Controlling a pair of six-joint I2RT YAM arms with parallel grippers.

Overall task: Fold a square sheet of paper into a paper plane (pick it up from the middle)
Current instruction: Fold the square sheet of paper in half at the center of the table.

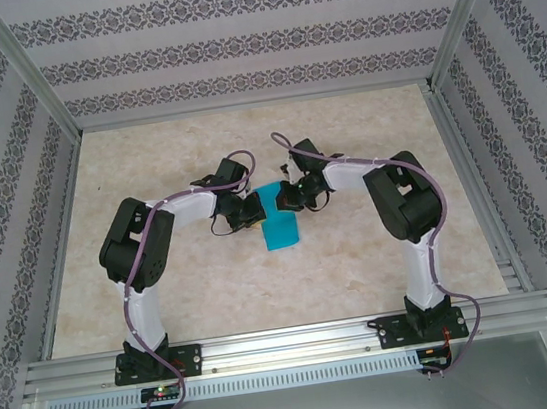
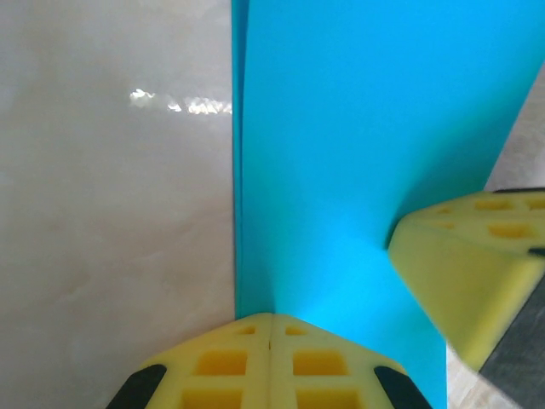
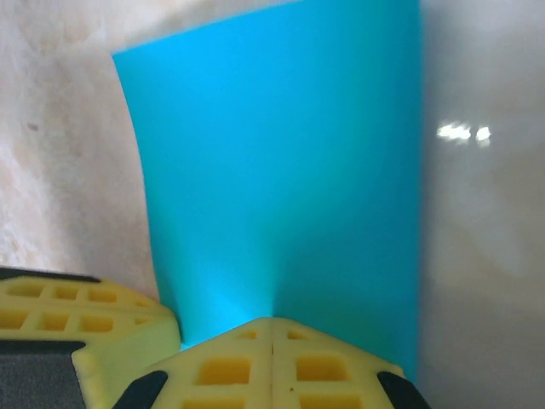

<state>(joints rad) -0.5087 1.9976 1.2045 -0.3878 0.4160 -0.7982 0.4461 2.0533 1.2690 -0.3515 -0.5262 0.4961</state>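
The square sheet of paper (image 1: 279, 226) is cyan-blue and lies on the table as a narrow rectangle, apparently folded in half. A double edge runs down the paper's (image 2: 358, 153) left side in the left wrist view. My left gripper (image 1: 257, 207) and right gripper (image 1: 286, 200) meet near its middle. The left gripper (image 2: 271, 317) is shut, tips down on the paper, with a right fingertip (image 2: 464, 273) close beside it. The right gripper (image 3: 272, 321) is also shut, tips on the paper (image 3: 281, 170), beside a left fingertip (image 3: 85, 315). No paper shows between either pair of pads. The paper plane is out of view.
The beige marbled tabletop (image 1: 164, 289) stretches around the paper. Patterned walls and an aluminium frame (image 1: 27, 96) enclose it on three sides. Both arm bases are bolted to the rail (image 1: 292, 343) at the near edge.
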